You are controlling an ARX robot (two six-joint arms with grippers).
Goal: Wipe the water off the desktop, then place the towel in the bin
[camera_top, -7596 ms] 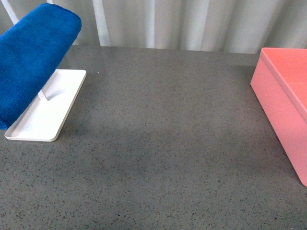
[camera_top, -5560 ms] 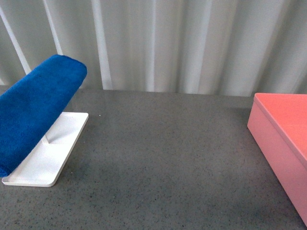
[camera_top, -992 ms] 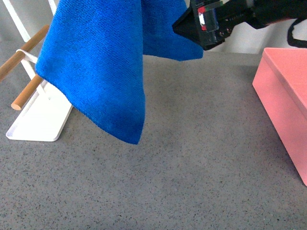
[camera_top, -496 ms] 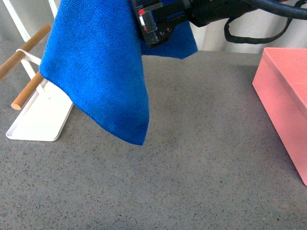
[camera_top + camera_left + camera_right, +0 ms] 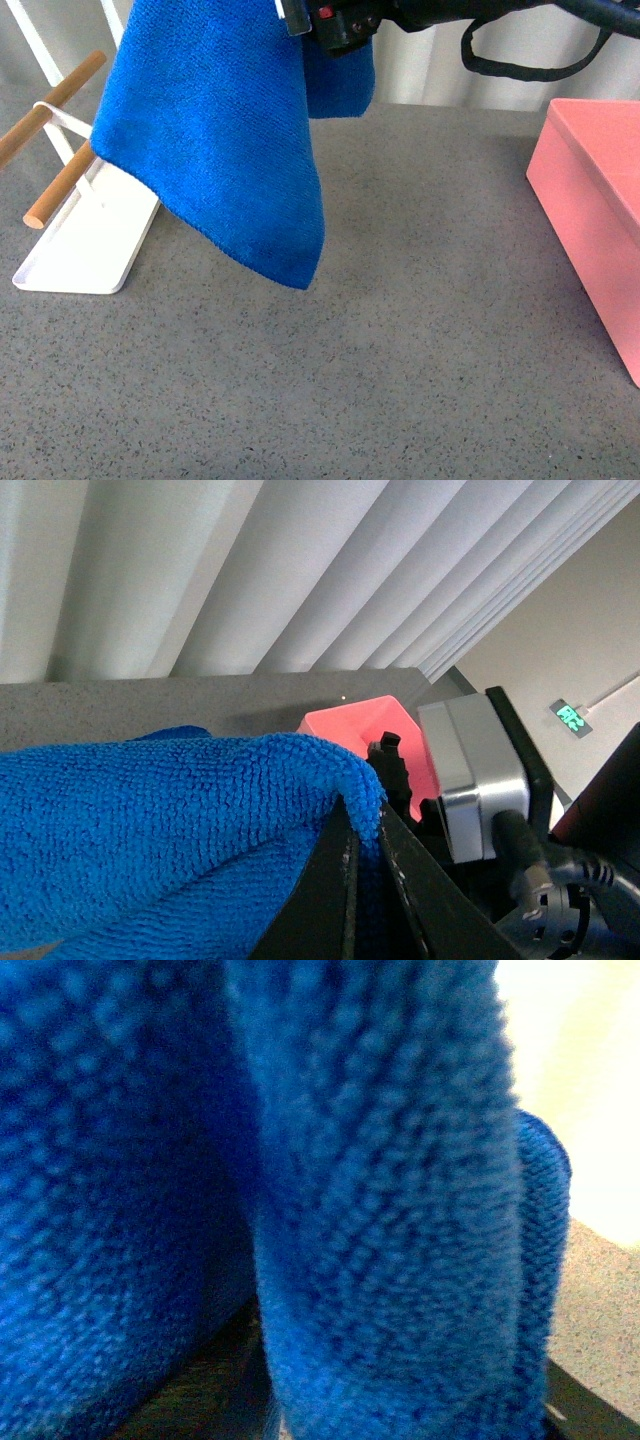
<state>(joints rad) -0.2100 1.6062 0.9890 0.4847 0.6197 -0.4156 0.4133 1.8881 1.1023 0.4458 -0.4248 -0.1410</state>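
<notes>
Fingers (image 5: 325, 890) of the left gripper (image 5: 365, 818) stand almost together in the left wrist view. They are pinched on a folded edge of the towel (image 5: 215, 140), whose looped blue pile bulges out just above their tips. This gripper is outside the front view.

The right gripper (image 5: 318, 20) reaches in from the right along the top of the front view and is pressed against the towel's upper edge. Its own wrist view is filled with blue cloth at very close range, with a thick fold running down the middle. Neither view shows how its jaws stand, so I cannot tell whether it grips the cloth or only touches it. In the left wrist view the right arm's silver housing (image 5: 470, 770) sits just beside the pinched edge. A black cable (image 5: 530, 62) loops down from that arm.

The towel hangs in a wide sheet that narrows to one low corner over the desktop (image 5: 420, 360), and a shorter flap hangs behind it under the right gripper. Whether the low corner touches the surface cannot be told. The sheet's left edge covers part of the white tray (image 5: 85, 255) and one end of the nearer of two wooden rods (image 5: 60, 188). The bin (image 5: 600, 200) stands at the right edge of the desktop, well apart from the towel. A pleated white curtain (image 5: 440, 70) backs the scene.
</notes>
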